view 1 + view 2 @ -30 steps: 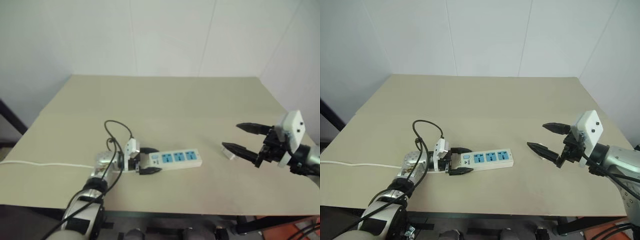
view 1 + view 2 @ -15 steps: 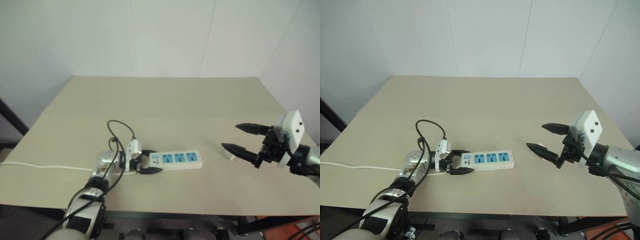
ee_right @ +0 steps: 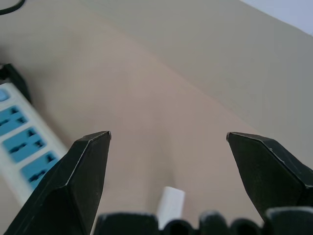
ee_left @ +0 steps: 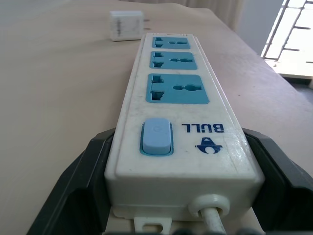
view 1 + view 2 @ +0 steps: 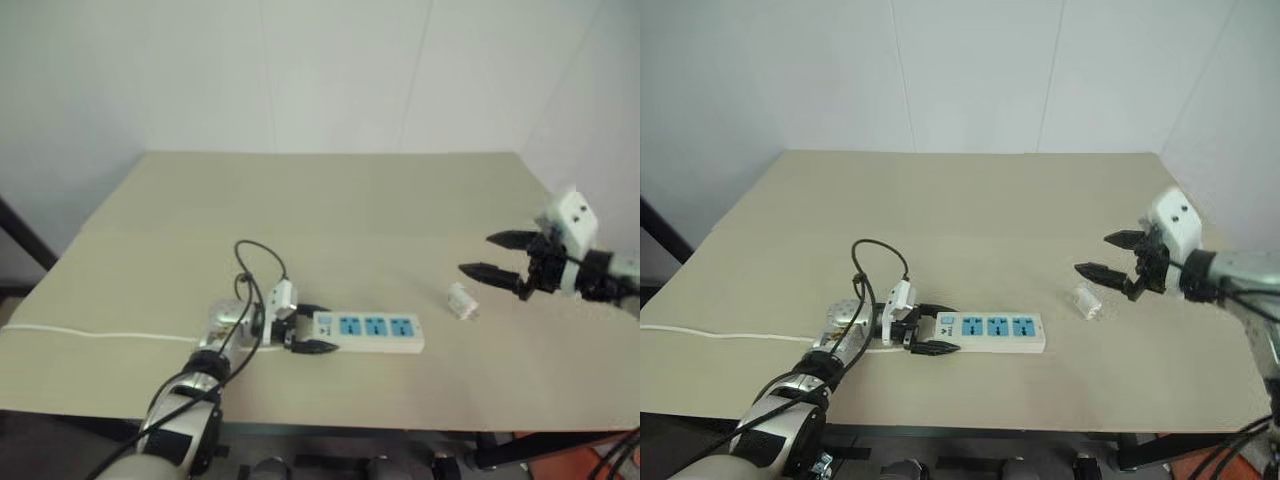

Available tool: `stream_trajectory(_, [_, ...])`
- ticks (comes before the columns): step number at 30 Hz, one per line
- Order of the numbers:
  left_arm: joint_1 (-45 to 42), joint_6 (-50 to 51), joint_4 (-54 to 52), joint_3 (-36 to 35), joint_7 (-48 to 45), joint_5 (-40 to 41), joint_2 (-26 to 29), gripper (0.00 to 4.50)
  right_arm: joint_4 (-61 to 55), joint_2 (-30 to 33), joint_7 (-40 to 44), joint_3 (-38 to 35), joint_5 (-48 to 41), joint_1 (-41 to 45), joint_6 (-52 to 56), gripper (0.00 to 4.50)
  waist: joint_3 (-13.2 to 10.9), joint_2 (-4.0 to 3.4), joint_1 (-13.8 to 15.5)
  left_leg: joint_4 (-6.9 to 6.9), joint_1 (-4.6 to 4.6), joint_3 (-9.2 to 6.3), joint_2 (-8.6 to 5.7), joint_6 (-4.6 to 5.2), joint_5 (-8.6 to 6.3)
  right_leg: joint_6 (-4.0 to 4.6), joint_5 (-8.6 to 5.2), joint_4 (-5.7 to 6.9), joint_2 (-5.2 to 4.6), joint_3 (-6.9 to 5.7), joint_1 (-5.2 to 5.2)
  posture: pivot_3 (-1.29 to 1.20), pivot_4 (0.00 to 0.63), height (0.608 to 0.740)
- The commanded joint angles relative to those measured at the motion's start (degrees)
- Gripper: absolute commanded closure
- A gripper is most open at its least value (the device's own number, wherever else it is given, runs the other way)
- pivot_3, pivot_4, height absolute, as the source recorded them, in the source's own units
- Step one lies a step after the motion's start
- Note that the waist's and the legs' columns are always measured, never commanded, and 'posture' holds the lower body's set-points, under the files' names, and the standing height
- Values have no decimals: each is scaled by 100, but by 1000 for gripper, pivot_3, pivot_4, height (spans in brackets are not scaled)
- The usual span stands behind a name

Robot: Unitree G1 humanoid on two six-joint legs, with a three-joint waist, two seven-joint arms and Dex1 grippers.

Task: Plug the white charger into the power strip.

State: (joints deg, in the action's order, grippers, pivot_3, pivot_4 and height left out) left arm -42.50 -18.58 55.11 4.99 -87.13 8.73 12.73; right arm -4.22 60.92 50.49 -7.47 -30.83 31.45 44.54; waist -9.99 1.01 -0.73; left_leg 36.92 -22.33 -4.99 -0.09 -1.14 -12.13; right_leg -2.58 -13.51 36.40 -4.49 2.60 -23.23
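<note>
The desk [image 5: 970, 200], a plain beige top set against white walls, carries the task's two objects near its front edge. The power strip [image 5: 995, 330] lies flat along the front edge, roughly midway across, with its three blue socket panels facing up and its switch end toward the robot's left; a thin white cord [image 5: 720, 335] runs from that end to the desk's left edge, and a loop of black cable [image 5: 875, 262] rises just behind it. The left gripper [image 5: 925, 330] is clamped on the strip's switch end, one black finger against each long side, as the left wrist view confirms. The right gripper [image 5: 1108, 255] hangs above the desk toward the right edge, its fingers spread wide and holding nothing. The white charger [image 5: 1087, 302] lies on the desk between the strip's far end and the right edge, apart from the strip and just below and ahead of the open fingers. The step in hand appears to be the pickup of the charger: the right gripper should descend with one finger on either side of the small body, close across its flat faces, and leave the prongs free. The prongs stick out sideways along the desk. The left grip should hold firm so the strip does not slide during insertion.
</note>
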Motion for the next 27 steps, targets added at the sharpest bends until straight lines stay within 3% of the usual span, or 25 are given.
stream_trajectory(1, [-78,60,-112,107,17,-49,-92,1186,540,152,-85,725,310,1236,1325,0,-1,-2,-13,-1,-4,-1,1,0,0,0,1,-6,0,-2,-2,0,150,740])
stream_trajectory(6, [42,75,-220,210,113,-174,11,1186,1859,-224,125,2491,837,3417,3376,0,-2,-5,-30,-10,-10,-1,4,2,-1,3,5,-19,2,-2,-10,0,150,740])
stream_trajectory(10, [143,121,-363,231,228,-185,98,1186,2428,-414,496,3766,1211,4165,3762,0,-1,-6,-27,-8,-30,-3,4,3,-2,40,27,-15,2,-5,-31,0,150,740])
stream_trajectory(13, [279,206,-590,209,346,-146,171,1186,2753,-620,723,4490,1521,4269,3558,0,0,-8,-33,7,-79,1,2,2,-1,42,34,9,1,3,-91,0,150,740])
stream_trajectory(18, [511,353,-925,235,416,-95,264,1186,3342,-927,897,4740,1853,4255,3172,0,1,-12,-72,16,-82,1,1,3,-1,45,34,48,2,4,-111,0,150,740])
stream_trajectory(27, [660,514,-1169,313,528,-51,306,1186,4182,-1455,1045,4560,2308,4310,2610,0,4,-15,-180,16,-71,0,1,3,-1,44,34,54,2,5,-103,0,150,740])
